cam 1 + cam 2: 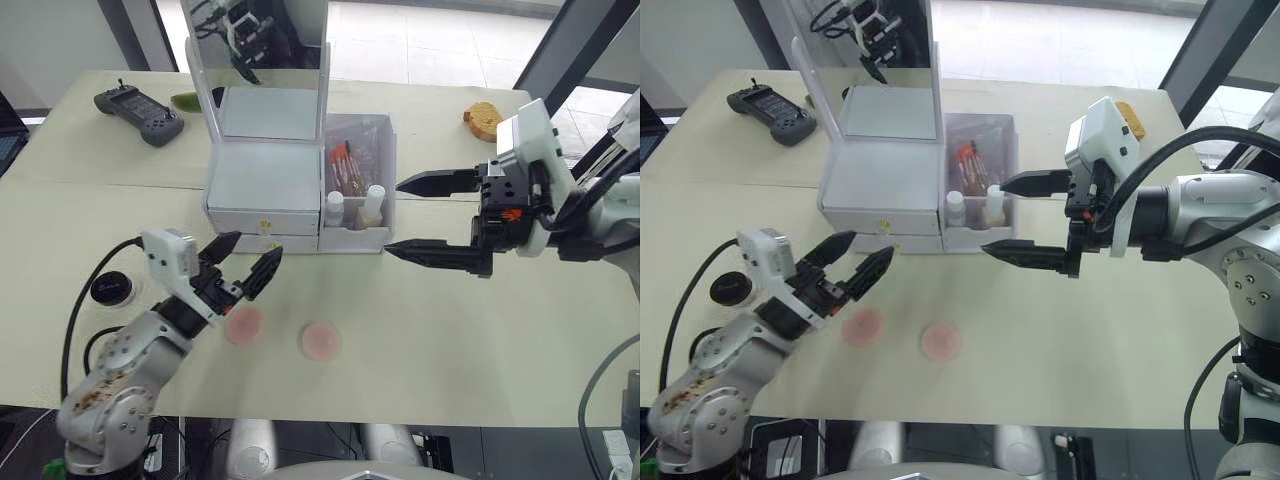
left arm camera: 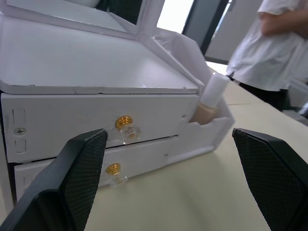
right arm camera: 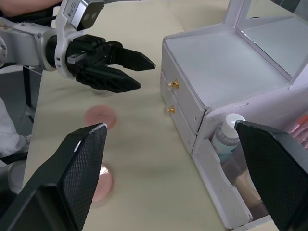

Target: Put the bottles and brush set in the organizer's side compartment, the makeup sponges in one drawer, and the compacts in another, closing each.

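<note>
Partly hidden compacts (image 1: 110, 288), drawers (image 2: 96, 126) closed

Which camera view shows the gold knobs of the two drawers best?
The left wrist view: both gold knobs face it, large and unblocked. The right wrist view shows them small and from the side; in the eye views they are tiny specks.

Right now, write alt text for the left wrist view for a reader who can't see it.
The left gripper is open just in front of the white organizer, whose two drawers with gold knobs are shut. A beige bottle stands in the side compartment, and a person stands beyond the table.
</note>
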Controlling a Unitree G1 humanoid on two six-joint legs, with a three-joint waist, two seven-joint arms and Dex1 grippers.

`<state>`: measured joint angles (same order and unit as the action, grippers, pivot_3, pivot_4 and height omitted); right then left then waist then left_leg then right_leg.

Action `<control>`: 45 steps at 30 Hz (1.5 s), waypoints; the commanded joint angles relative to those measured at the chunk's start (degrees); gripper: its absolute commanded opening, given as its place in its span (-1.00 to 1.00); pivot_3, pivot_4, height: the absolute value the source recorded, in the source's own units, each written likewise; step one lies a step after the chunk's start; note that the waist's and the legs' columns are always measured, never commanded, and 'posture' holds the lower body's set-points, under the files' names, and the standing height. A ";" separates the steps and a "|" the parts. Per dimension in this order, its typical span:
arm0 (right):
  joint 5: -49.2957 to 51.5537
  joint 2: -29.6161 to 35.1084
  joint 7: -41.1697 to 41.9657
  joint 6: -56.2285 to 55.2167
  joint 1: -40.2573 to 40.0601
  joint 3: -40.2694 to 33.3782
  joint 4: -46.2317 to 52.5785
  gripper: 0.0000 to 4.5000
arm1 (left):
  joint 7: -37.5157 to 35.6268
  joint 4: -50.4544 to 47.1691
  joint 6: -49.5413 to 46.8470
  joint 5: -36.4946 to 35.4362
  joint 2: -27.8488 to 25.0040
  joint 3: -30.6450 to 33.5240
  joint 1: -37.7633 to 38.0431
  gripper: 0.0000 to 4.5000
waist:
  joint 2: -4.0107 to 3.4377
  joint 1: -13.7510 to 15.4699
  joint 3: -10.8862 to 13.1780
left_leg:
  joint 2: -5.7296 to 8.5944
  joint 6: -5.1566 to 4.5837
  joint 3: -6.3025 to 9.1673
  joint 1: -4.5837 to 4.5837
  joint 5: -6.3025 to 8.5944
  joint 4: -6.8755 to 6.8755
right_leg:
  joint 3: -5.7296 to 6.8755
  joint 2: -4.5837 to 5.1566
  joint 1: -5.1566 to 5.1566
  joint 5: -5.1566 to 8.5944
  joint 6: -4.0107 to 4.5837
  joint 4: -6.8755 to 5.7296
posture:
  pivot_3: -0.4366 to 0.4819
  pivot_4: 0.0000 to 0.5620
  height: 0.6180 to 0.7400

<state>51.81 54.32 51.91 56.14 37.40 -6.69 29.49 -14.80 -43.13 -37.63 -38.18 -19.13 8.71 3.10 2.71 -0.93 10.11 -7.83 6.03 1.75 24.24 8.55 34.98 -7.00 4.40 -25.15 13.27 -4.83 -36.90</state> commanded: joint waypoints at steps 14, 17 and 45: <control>-1.53 0.22 -1.82 -0.54 3.63 1.31 1.05 1.00 | 12.08 5.29 8.62 20.05 9.73 -12.45 -1.76 0.81 | 0.00 0.18 0.00 | 0.00 -0.02 0.01 0.00 0.01 0.01 | 0.02 0.00 0.00 0.01 0.00 0.01 | -0.05 -0.47 0.42; -1.37 0.15 -2.56 -0.10 4.04 1.37 1.30 1.00 | 12.08 7.19 11.21 22.75 10.52 -13.45 -3.31 0.41 | 0.00 0.18 0.00 | 0.01 -0.02 0.01 0.01 0.01 0.00 | 0.02 0.00 0.00 0.01 0.00 0.03 | -0.05 -0.47 0.42; -3.76 -1.52 -3.97 -1.88 2.53 2.16 1.49 1.00 | 8.76 -0.24 9.96 26.19 8.70 -13.72 2.79 -0.76 | 0.00 0.02 0.00 | 0.00 -0.01 0.00 0.02 0.02 -0.03 | 0.02 0.01 -0.03 0.02 -0.01 0.06 | -0.05 -0.47 0.42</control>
<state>47.98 52.80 48.23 55.60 39.87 -3.31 29.90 -5.06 -38.71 -26.95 -11.14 -9.91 -5.12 4.79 2.71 -0.91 10.12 -7.83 6.02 1.75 24.26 8.57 34.93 -6.97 4.40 -25.19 13.29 -4.84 -36.83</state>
